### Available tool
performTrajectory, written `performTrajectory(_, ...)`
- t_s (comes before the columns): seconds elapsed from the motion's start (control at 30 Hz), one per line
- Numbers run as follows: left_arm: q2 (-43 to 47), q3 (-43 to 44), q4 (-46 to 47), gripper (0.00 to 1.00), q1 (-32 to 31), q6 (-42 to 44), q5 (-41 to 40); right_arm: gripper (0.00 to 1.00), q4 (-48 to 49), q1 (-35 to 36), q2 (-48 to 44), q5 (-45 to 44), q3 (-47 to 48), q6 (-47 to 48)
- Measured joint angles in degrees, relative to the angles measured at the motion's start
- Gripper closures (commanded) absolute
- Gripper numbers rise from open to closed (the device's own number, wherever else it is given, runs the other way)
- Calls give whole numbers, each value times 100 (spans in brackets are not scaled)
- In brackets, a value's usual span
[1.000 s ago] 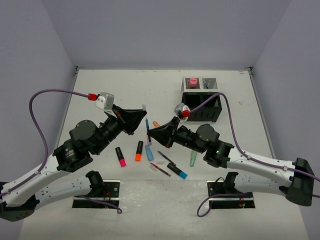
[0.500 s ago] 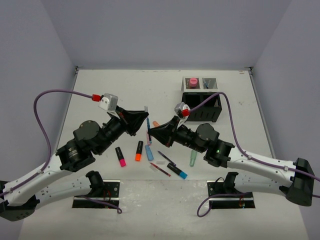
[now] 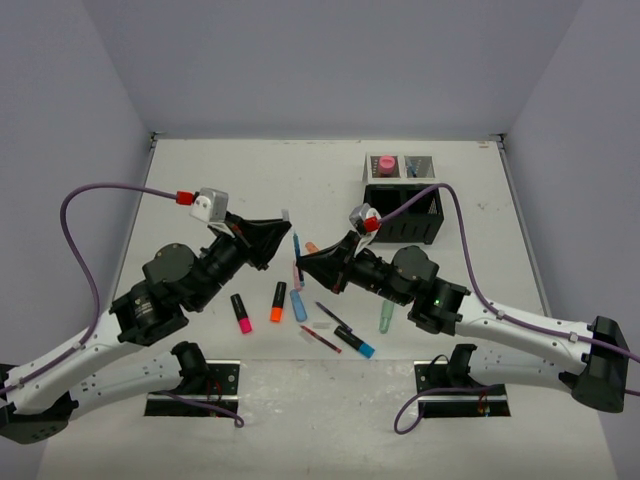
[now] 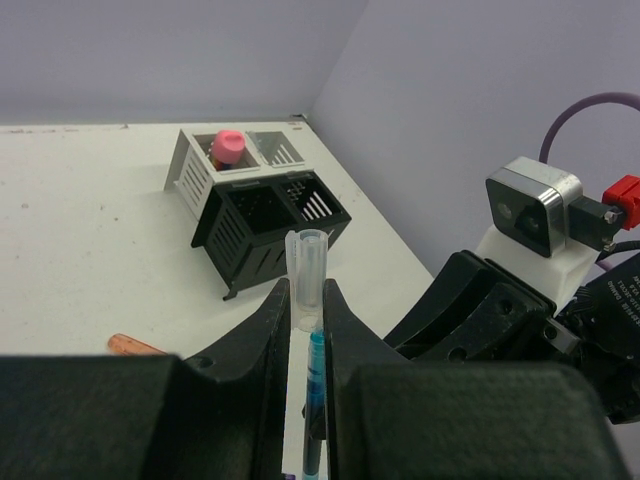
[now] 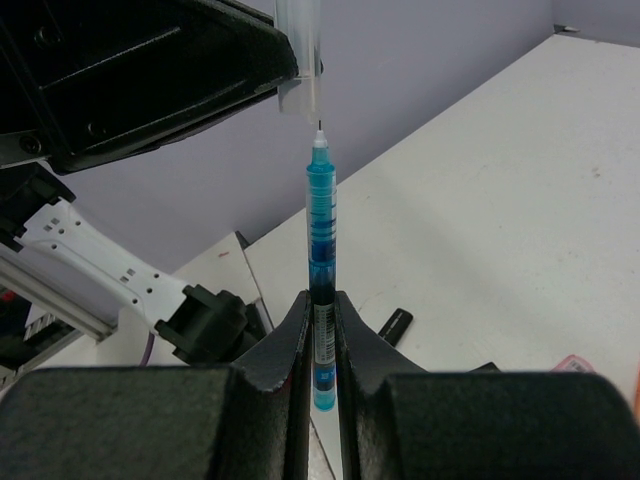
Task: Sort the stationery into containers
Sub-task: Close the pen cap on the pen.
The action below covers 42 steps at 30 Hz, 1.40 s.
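My left gripper (image 4: 307,300) is shut on a clear pen cap (image 4: 307,268), which sticks out past the fingertips. My right gripper (image 5: 321,312) is shut on a thin blue pen (image 5: 321,225), tip pointing at the cap (image 5: 300,60) with a small gap between them. In the top view the two grippers face each other at mid-table, left gripper (image 3: 282,228) and right gripper (image 3: 303,263), with the pen (image 3: 297,245) between them. The black mesh organizer (image 3: 405,205) stands at the back right, a pink glue stick (image 3: 384,163) in one pale compartment.
On the table near the arms lie a pink highlighter (image 3: 241,313), an orange one (image 3: 277,301), a blue one (image 3: 298,305), a red pen (image 3: 322,339), a dark pen with a blue end (image 3: 353,341) and a mint highlighter (image 3: 385,317). A peach item (image 4: 135,345) lies by the right gripper.
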<state>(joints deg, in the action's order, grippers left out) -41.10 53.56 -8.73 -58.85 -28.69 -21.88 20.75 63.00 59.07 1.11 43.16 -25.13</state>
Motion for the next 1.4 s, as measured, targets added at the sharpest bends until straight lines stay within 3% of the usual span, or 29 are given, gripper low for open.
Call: performTrajectory(1.4, 78, -291, 130, 100, 2, -79, 153, 100, -76, 0, 136, 137, 145, -78)
